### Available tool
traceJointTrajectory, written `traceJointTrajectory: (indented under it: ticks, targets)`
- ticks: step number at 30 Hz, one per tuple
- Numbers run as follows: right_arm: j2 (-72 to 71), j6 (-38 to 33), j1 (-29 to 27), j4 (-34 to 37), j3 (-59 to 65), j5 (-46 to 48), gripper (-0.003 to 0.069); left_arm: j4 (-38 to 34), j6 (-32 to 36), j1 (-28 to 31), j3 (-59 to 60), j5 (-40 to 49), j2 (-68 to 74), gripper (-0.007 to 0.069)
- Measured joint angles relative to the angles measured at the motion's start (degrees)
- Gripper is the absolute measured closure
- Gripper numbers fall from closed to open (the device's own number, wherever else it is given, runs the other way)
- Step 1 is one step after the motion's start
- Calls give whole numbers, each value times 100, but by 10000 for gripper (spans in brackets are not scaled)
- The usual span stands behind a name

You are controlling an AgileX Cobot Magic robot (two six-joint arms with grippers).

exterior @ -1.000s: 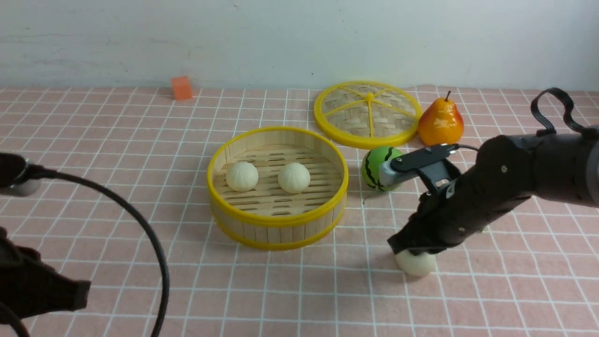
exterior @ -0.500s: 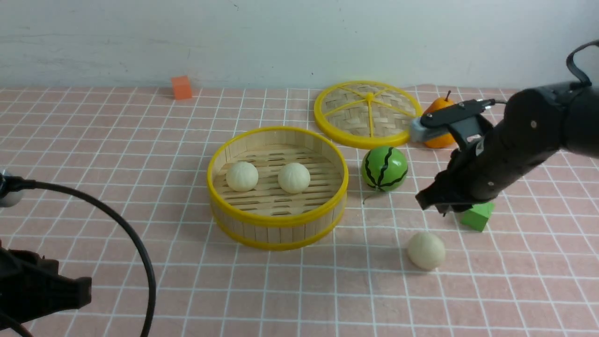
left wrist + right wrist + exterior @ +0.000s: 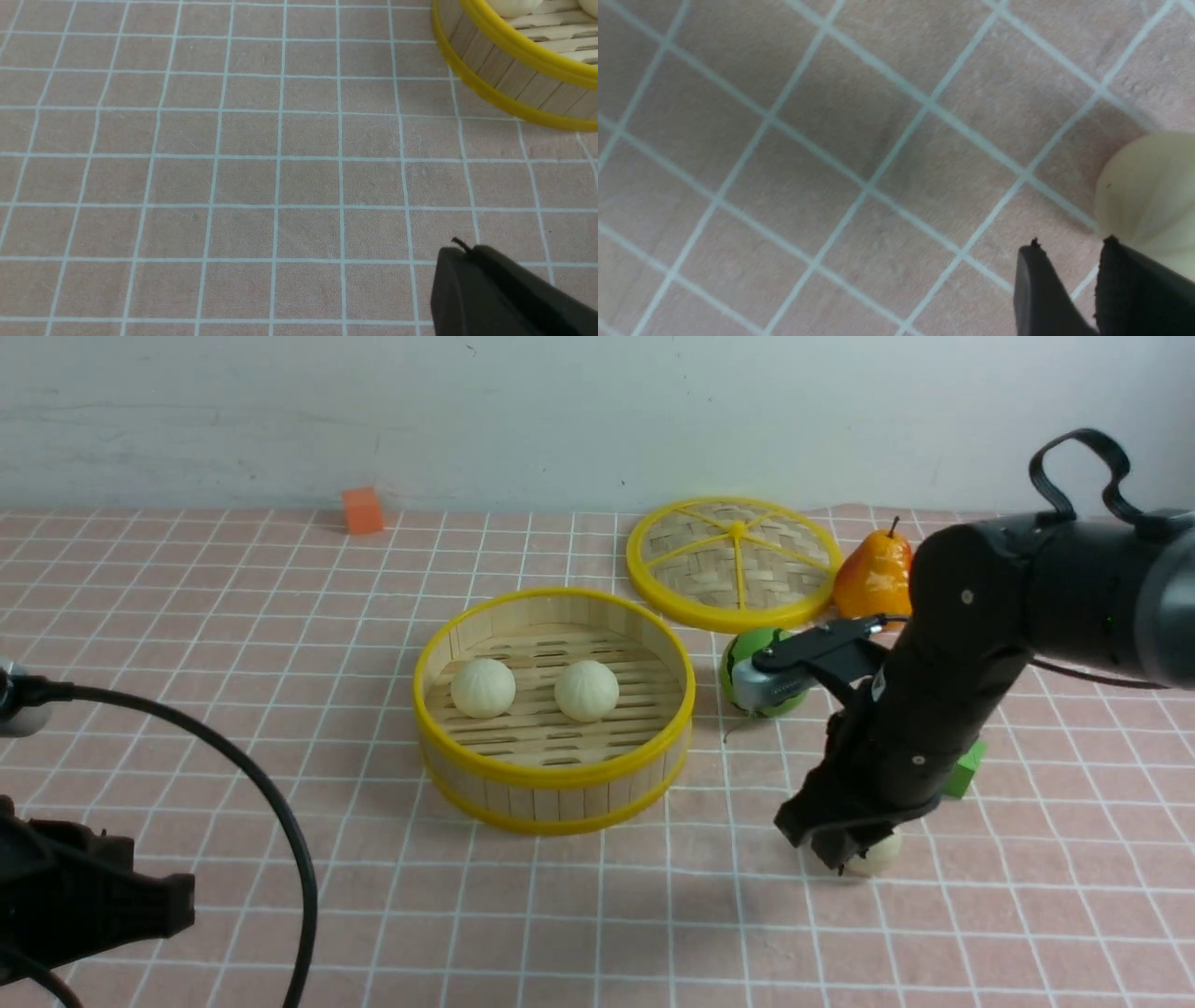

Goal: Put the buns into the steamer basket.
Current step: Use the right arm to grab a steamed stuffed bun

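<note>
Right gripper (image 3: 834, 855) back down – jaws apart, beside bun (image 3: 879, 860)

A bun (image 3: 483, 688) and a second bun (image 3: 586, 691) are seen side by side, not touching, on the slatted floor of the steamer basket (image 3: 555, 777), which is set on the bench (image 3: 280, 644). A third bun (image 3: 879, 860) is seen on the bench to the basket's right, largely covered by the jaws of the right arm (image 3: 943, 681). Behind them, a toy watermelon (image 3: 747, 646), a green block (image 3: 966, 773), a pear (image 3: 878, 581) and a woven lid (image 3: 735, 563) are seen.
</note>
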Motion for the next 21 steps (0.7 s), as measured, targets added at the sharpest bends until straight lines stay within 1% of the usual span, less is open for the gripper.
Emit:
traceJointTrajectory:
  ticks: [1, 2, 5, 8, 9, 10, 15, 18, 21]
  targets:
    - [14, 80, -4, -136, 0, -199, 432, 0, 0, 0, 0, 0, 0, 638]
    - [14, 80, -4, -163, 0, -199, 432, 0, 0, 0, 0, 0, 0, 638]
    - [14, 173, -9, -522, 0, -534, 365, 0, 0, 0, 0, 0, 0, 638]
    - [14, 209, -9, -739, 0, -599, 314, 23, 0, 0, 0, 0, 0, 638]
    - [14, 319, -9, -862, 0, -601, 286, 42, 0, 0, 0, -5, 0, 638]
    - [14, 344, -9, -879, 0, -601, 286, 42, 0, 0, 0, -5, 0, 638]
    - [65, 956, -9, -1270, 0, -581, 172, 55, 0, 0, 0, -34, 0, 638]
    - [158, 1087, -9, -1319, 0, -458, 137, 59, 0, 0, 0, -36, 0, 638]
    - [277, 1099, -9, -1335, 0, -480, 124, 59, 0, 0, 0, -41, 0, 638]
